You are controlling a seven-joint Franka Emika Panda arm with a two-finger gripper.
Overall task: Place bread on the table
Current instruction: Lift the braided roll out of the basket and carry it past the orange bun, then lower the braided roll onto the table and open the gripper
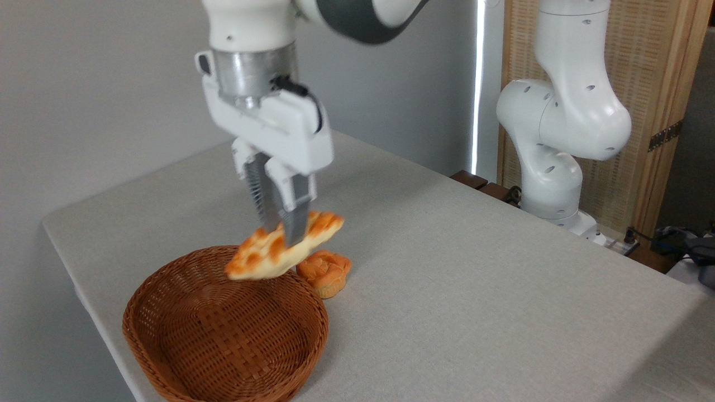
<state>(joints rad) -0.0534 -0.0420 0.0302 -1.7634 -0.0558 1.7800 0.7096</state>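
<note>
The gripper (282, 223) pinches the braided loaf (282, 245) near its middle, aloft over the wicker basket's (167, 335) far rim, above the bench (475, 279). It looks light and stiff, tilting slightly; a mid-length grip seems balanced.

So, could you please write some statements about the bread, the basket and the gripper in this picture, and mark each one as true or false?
1. The gripper holds the bread in the air, above the rim of the basket. True.
2. The basket has a small bun inside it. False: the basket is empty; the small bun sits on the table, just beside the basket.
3. The bread hangs tilted, its left end lower than its right end. True.
4. The bread already rests on the table. False: it is lifted, touching neither table nor basket.
5. The small bun lies to the right of the basket. True.
</note>
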